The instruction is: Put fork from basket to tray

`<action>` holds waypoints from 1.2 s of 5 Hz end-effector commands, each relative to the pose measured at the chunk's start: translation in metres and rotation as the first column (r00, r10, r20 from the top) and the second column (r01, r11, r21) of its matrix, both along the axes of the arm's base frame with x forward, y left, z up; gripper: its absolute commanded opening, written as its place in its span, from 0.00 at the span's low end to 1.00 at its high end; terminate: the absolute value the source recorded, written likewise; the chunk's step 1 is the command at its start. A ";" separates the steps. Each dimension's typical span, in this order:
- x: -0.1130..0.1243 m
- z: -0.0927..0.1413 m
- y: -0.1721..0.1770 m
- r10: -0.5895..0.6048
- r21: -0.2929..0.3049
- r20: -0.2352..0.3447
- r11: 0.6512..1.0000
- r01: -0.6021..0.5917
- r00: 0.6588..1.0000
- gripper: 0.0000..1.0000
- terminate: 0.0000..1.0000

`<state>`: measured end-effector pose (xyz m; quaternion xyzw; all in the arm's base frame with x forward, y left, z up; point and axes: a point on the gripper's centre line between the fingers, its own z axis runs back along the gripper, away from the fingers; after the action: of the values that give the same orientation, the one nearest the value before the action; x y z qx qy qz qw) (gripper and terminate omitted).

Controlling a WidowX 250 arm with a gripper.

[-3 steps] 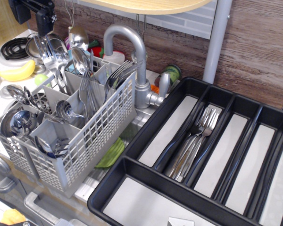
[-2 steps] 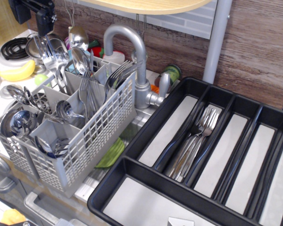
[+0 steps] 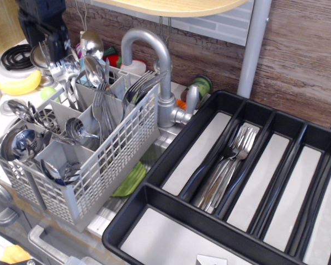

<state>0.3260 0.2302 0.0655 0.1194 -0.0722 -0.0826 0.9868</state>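
The light grey lattice basket (image 3: 118,146) stands at the left and is full of steel cutlery. Forks stand tines-up in its back compartments: one bunch at the far left (image 3: 59,69), one in the middle (image 3: 100,99), one by the tap (image 3: 139,87). Spoons and ladles (image 3: 22,141) fill the front compartments. My black gripper (image 3: 51,48) hangs at the top left, just above the far-left bunch; I cannot make out how its jaws stand. The black tray (image 3: 154,190) lies at the right, with several forks (image 3: 226,165) in its second long compartment.
A grey tap (image 3: 154,58) arches right behind the basket. A grey post (image 3: 252,49) and a wooden shelf (image 3: 171,5) are above the tray. A banana (image 3: 19,84) and a stove burner (image 3: 14,55) lie at the far left. A green cloth (image 3: 129,179) lies under the basket.
My gripper has come down and slightly right, from the top-left corner to just above the far-left forks in the basket. Nothing else has moved.
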 end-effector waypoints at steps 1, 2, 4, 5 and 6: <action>0.001 0.019 0.006 -0.086 0.126 0.164 0.990 0.066 0.983 1.00 0.00; 0.002 0.015 0.008 -0.069 0.108 0.155 0.993 0.053 0.986 0.00 0.00; 0.002 0.023 0.009 -0.047 0.074 0.119 0.997 0.038 0.992 0.00 0.00; 0.002 0.028 0.008 -0.018 0.028 0.075 0.999 0.016 0.997 0.00 0.00; 0.000 0.041 0.003 0.042 -0.063 0.012 0.997 -0.041 0.999 0.00 0.00</action>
<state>0.3178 0.2257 0.0918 0.0730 -0.0323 -0.0559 0.9952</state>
